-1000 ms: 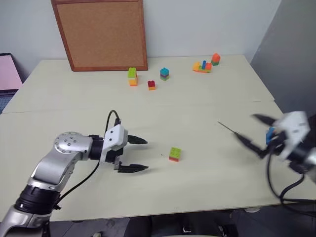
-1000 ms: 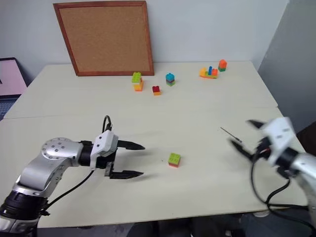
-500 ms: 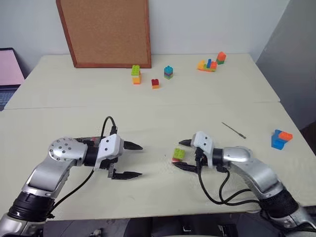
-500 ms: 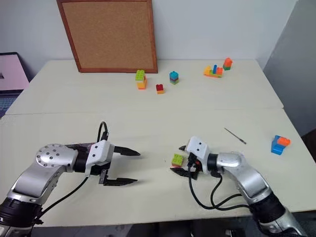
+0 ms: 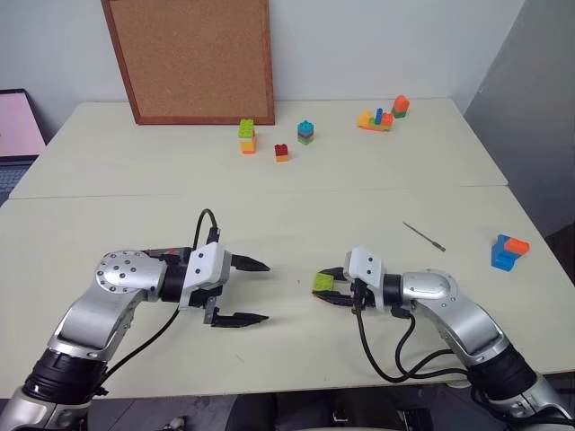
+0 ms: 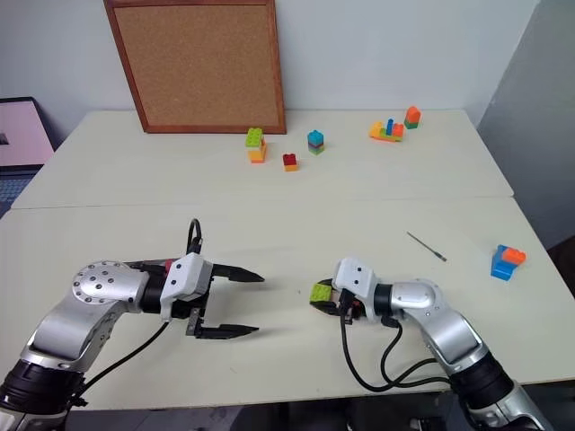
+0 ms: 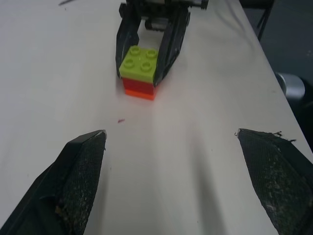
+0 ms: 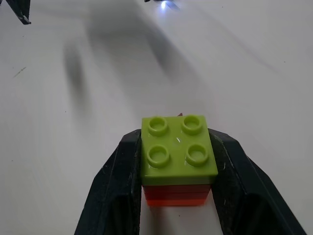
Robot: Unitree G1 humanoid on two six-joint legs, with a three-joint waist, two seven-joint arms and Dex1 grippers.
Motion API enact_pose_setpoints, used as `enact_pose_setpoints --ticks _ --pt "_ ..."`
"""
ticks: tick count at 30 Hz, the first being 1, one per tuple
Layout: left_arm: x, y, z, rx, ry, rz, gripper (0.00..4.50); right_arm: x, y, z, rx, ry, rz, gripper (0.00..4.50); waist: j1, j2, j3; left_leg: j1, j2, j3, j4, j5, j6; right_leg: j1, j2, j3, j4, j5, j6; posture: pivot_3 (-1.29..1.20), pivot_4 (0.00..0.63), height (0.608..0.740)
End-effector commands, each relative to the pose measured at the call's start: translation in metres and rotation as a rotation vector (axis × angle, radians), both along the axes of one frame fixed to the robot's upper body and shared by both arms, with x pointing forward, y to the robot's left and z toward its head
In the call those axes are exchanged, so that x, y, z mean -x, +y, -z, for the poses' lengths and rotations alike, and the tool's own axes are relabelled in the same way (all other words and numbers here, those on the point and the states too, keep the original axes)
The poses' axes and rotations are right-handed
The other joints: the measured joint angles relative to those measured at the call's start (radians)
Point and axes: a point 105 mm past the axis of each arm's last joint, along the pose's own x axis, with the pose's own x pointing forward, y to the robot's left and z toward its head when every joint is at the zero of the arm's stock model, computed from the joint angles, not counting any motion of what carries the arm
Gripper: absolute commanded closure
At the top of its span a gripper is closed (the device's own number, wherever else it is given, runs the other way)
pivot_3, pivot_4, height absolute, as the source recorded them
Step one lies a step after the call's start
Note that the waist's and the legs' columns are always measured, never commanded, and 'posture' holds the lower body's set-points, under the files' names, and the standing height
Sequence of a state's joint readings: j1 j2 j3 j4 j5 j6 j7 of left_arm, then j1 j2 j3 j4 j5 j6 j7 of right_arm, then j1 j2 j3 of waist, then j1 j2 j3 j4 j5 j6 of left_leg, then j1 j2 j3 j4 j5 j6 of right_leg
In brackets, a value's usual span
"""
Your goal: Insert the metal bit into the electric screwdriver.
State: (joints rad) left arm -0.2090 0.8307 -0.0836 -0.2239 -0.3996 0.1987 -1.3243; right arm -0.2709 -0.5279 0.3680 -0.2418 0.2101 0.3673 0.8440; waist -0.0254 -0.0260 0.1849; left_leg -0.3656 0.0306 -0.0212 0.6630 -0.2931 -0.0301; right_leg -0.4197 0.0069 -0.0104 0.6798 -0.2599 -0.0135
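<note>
The metal bit (image 5: 423, 235) lies flat on the table, a thin grey rod to the right of and beyond my right arm. The electric screwdriver is mostly hidden behind my left wrist. A dark length with a red band (image 6: 164, 264) peeks out there, and a bluish-white light (image 8: 167, 4) glows in the right wrist view. My left gripper (image 5: 267, 291) hovers open and empty, pointing right. My right gripper (image 5: 323, 287) faces it, shut on a green and orange brick (image 8: 178, 156) that rests on the table.
A cork board (image 5: 189, 58) leans against the far wall. Small brick stacks (image 5: 243, 136) (image 5: 282, 152) (image 5: 306, 132) (image 5: 382, 115) stand along the far side. A blue and orange brick (image 5: 505, 252) sits near the table's right edge.
My right arm swung in from the right edge to the middle of the table, and its fingers closed on the green and orange brick. The left gripper stayed open and in place.
</note>
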Motion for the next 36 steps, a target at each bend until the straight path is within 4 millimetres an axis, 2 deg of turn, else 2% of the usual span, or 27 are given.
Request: enact_pose_setpoints --ticks 1,5,8,9,11,13,15,18,24,25,28,32,34,36 --pt "0.006 -0.021 -0.011 0.078 -0.013 0.078 0.0 -0.004 -0.039 -0.028 -0.055 -0.114 0.188 3.01 0.007 0.0 0.0 0.0 0.0 0.0 0.0 0.0 0.0 0.0 0.0 0.0 0.0 0.0 0.0 0.0 0.15 0.74" --pt "-0.002 -0.044 -0.02 0.185 -0.016 0.074 0.0 0.001 -0.103 -0.03 -0.047 -0.15 0.498 3.01 0.024 -0.001 -0.001 -0.001 -0.001 0.001 0.001 0.0 0.0 0.001 -0.002 0.001 -0.002 0.0 0.0 0.0 0.15 0.74" --pt "-0.004 -0.058 -0.022 0.208 -0.022 0.125 0.0 0.015 -0.156 -0.026 -0.024 -0.162 0.772 3.01 0.029 -0.001 -0.001 -0.001 -0.002 0.001 0.001 0.0 0.0 0.002 -0.003 0.0 -0.001 0.0 0.0 0.0 0.15 0.74" --pt "-0.004 -0.061 -0.022 0.212 -0.021 0.136 0.0 0.018 -0.167 -0.026 -0.022 -0.164 0.832 3.01 0.028 -0.001 -0.001 0.0 -0.002 0.002 0.001 0.0 0.0 0.002 -0.002 0.0 -0.001 0.0 0.0 0.0 0.15 0.74" --pt "-0.008 -0.068 -0.024 0.21 0.01 0.153 0.0 0.029 -0.206 -0.025 -0.005 -0.184 1.037 3.01 0.023 -0.001 -0.001 0.001 -0.002 0.003 0.001 0.0 0.0 0.004 -0.002 0.0 -0.001 0.0 0.0 0.0 0.15 0.74" --pt "-0.011 -0.072 -0.024 0.194 0.027 0.158 0.0 0.04 -0.233 -0.023 0.007 -0.191 1.177 3.01 0.017 0.0 -0.001 0.002 -0.001 0.004 0.001 0.0 0.0 0.006 -0.002 0.001 0.0 0.0 0.0 0.0 0.15 0.74" --pt "-0.014 -0.075 -0.026 0.205 0.014 0.166 0.0 0.048 -0.251 -0.021 0.007 -0.184 1.259 3.01 0.012 0.002 -0.002 0.004 -0.001 0.004 0.001 0.0 0.0 0.007 0.0 0.001 0.0 0.0 0.0 0.0 0.15 0.74" --pt "-0.014 -0.077 -0.026 0.205 0.02 0.177 0.0 0.051 -0.259 -0.017 -0.032 -0.15 1.298 3.01 0.0 0.002 -0.002 0.005 -0.001 0.004 0.0 0.0 0.0 0.008 0.001 0.001 0.0 0.0 0.0 0.0 0.15 0.74" --pt "-0.015 -0.077 -0.023 0.186 0.021 0.184 0.0 0.042 -0.264 -0.017 -0.134 -0.12 1.362 3.01 -0.005 0.002 -0.002 0.005 -0.001 0.005 0.0 0.0 0.0 0.008 0.001 0.001 0.0 0.0 0.0 0.0 0.15 0.74" --pt "-0.015 -0.076 -0.021 0.17 0.029 0.174 0.0 0.041 -0.264 -0.018 -0.144 -0.119 1.364 2.31 -0.004 0.002 -0.002 0.004 -0.001 0.005 0.0 0.0 0.0 0.008 0.001 0.001 0.0 0.0 0.0 0.0 0.15 0.74" --pt "-0.016 -0.074 -0.024 0.191 0.018 0.154 0.0 0.04 -0.263 -0.025 -0.19 -0.123 1.373 1.72 -0.002 0.002 -0.003 0.004 -0.001 0.005 0.0 0.0 0.0 0.008 0.001 0.001 0.0 -0.001 -0.001 0.0 0.15 0.74" --pt "-0.016 -0.073 -0.028 0.22 0.02 0.132 0.0 0.046 -0.263 -0.037 -0.193 -0.168 1.37 0.59 -0.001 0.002 -0.003 0.003 -0.001 0.005 0.0 0.0 0.0 0.008 0.0 0.001 -0.001 -0.001 -0.001 0.0 0.15 0.74" --pt "-0.018 -0.069 -0.029 0.222 0.002 0.105 0.0 0.049 -0.263 -0.054 -0.138 -0.272 1.357 0.09 -0.001 0.002 -0.003 0.003 -0.001 0.005 0.0 0.0 0.0 0.008 0.0 0.001 -0.001 -0.001 -0.001 0.0 0.15 0.74" --pt "-0.022 -0.064 -0.032 0.222 -0.024 0.074 0.0 0.05 -0.259 -0.074 -0.127 -0.366 1.33 0.02 -0.003 0.003 -0.003 0.003 -0.001 0.005 0.0 0.0 0.0 0.008 0.0 0.001 -0.001 -0.001 -0.001 0.0 0.15 0.74"
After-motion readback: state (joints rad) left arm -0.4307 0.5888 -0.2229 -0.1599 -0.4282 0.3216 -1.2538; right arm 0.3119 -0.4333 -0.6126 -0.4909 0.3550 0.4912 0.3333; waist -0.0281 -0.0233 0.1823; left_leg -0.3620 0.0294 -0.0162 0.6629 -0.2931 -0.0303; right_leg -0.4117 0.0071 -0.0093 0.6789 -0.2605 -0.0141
